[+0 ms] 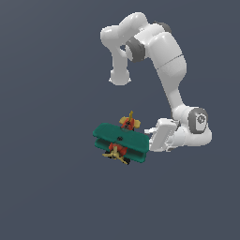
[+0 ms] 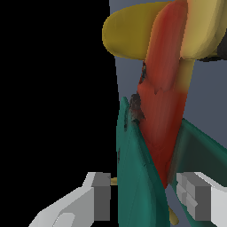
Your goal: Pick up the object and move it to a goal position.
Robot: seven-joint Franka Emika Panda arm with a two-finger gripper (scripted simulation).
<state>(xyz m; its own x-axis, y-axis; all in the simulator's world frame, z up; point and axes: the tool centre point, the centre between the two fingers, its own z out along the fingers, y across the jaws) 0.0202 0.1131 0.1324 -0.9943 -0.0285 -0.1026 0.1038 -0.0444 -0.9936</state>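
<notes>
The object [image 1: 121, 141] is a small toy biplane with teal-green wings, a red body and yellow struts, seen in the middle of the exterior view. My gripper [image 1: 149, 136] reaches it from the exterior view's right, lying roughly level. In the wrist view the object [image 2: 153, 133] fills much of the right half, its yellow tail farthest away. One grey finger [image 2: 99, 197] sits on each side of the green wing, the other finger [image 2: 195, 199] close against the wing. The gripper [image 2: 144, 195] is open around the wing, with only thin slivers showing at the pads.
The white arm [image 1: 171, 65] bends overhead and down to the exterior view's right of the object. The surroundings are plain dark grey. Half of the wrist view is black.
</notes>
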